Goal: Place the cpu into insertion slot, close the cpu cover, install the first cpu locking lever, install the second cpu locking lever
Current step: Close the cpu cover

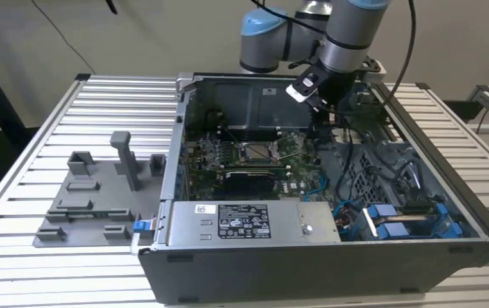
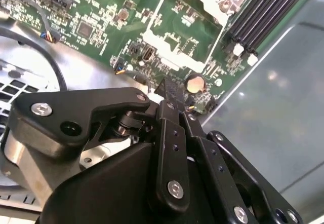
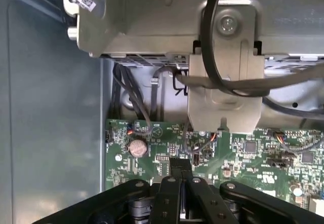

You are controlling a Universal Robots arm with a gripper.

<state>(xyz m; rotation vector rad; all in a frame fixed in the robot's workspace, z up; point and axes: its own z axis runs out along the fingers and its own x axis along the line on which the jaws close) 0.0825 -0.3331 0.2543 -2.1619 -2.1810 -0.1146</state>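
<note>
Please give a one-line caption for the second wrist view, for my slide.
Shut claw hovering over the green motherboard, near a coin battery.

The insertion slot (image 1: 256, 152) is a small square socket with a silvery metal rim and a darker centre. It lies flat on the green circuit board (image 1: 201, 160) inside the open computer case (image 1: 313, 269), about midway between the board's edges at the exterior view's left and right. Long black memory slots (image 1: 246, 173) run just beside it. Whether the silvery frame is the cpu cover lying shut, or whether the cpu sits inside, cannot be told.
</note>
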